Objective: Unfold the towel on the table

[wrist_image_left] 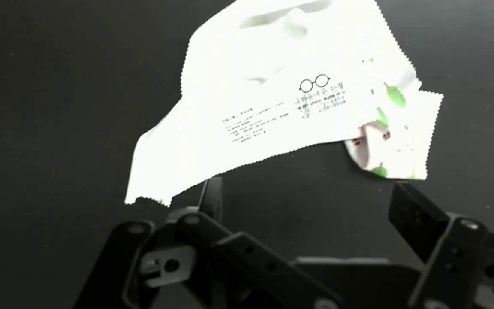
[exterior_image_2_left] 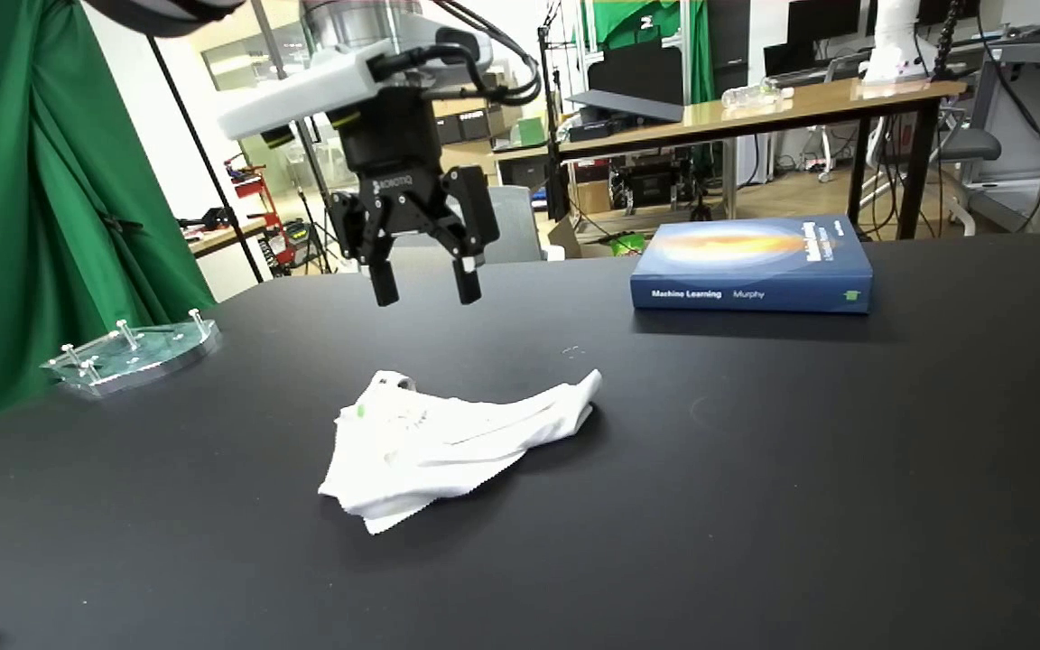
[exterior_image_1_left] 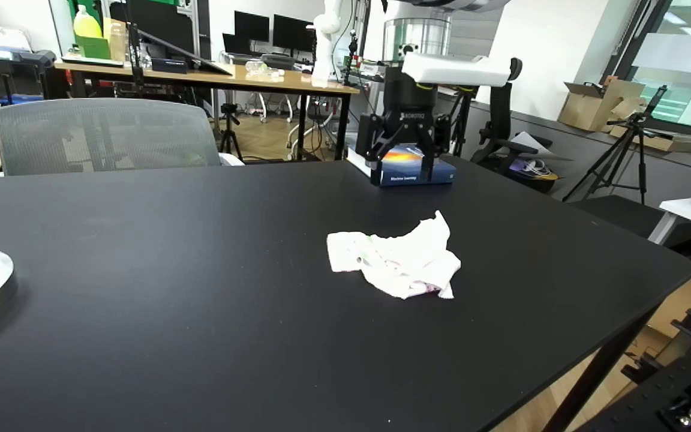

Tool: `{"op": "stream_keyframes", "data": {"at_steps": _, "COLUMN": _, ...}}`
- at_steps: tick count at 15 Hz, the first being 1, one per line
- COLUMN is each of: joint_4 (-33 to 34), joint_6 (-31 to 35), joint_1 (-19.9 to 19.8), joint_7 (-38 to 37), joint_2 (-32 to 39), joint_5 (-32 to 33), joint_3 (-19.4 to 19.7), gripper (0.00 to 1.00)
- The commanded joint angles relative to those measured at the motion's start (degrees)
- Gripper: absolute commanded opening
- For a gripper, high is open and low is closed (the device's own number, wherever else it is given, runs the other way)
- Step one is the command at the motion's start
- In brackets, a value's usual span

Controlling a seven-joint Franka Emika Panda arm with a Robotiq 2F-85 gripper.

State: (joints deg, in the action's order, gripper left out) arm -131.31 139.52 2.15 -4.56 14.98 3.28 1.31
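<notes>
The white towel lies crumpled and partly folded on the black table (exterior_image_1_left: 171, 288); it shows in both exterior views (exterior_image_1_left: 405, 261) (exterior_image_2_left: 430, 451). In the wrist view the towel (wrist_image_left: 264, 103) has zigzag edges, printed glasses and lettering. Its corner at the right shows green leaf and fruit prints, partly under the upper layer. A narrow end points to the lower left. My gripper (exterior_image_2_left: 427, 293) hangs above the table, apart from the towel, with fingers spread and nothing between them. It also shows in an exterior view (exterior_image_1_left: 401, 174) and in the wrist view (wrist_image_left: 307, 184), where the fingertips appear just below the towel's lower edge.
A thick blue book (exterior_image_2_left: 750, 266) lies on the table; my gripper partly hides it in an exterior view (exterior_image_1_left: 402, 168). A clear plate with upright bolts (exterior_image_2_left: 132, 357) is near the table's edge. A grey mesh chair (exterior_image_1_left: 105, 135) stands at the table's far side.
</notes>
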Motion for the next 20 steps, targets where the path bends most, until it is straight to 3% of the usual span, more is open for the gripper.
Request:
{"op": "stream_keyframes", "data": {"at_steps": 1, "joint_4": -3.82, "joint_6": -0.44, "joint_1": 0.38, "joint_7": 0.52, "joint_2": -2.58, "joint_5": -1.29, "joint_3": -1.75, "gripper": 1.00}}
{"op": "stream_keyframes", "data": {"at_steps": 7, "joint_4": -9.83, "joint_6": 0.99, "joint_1": 1.42, "joint_7": 0.03, "joint_2": -4.05, "joint_5": -2.11, "joint_3": -3.55, "gripper": 1.00}}
{"op": "stream_keyframes", "data": {"at_steps": 17, "joint_4": -8.21, "joint_6": 1.40, "joint_1": 0.74, "joint_7": 3.58, "joint_2": 1.31, "joint_5": -0.23, "joint_3": -2.57, "gripper": 1.00}}
{"op": "stream_keyframes", "data": {"at_steps": 18, "joint_4": -8.01, "joint_6": 1.43, "joint_1": 0.73, "joint_7": 3.71, "joint_2": 1.96, "joint_5": 0.18, "joint_3": -2.43, "gripper": 0.96}}
{"op": "stream_keyframes", "data": {"at_steps": 19, "joint_4": -7.86, "joint_6": 1.46, "joint_1": 0.67, "joint_7": 3.93, "joint_2": 2.45, "joint_5": 0.29, "joint_3": -2.39, "gripper": 0.73}}
{"op": "stream_keyframes", "data": {"at_steps": 20, "joint_4": -7.67, "joint_6": 1.52, "joint_1": 0.70, "joint_7": 3.90, "joint_2": 3.01, "joint_5": 0.51, "joint_3": -2.25, "gripper": 0.71}}
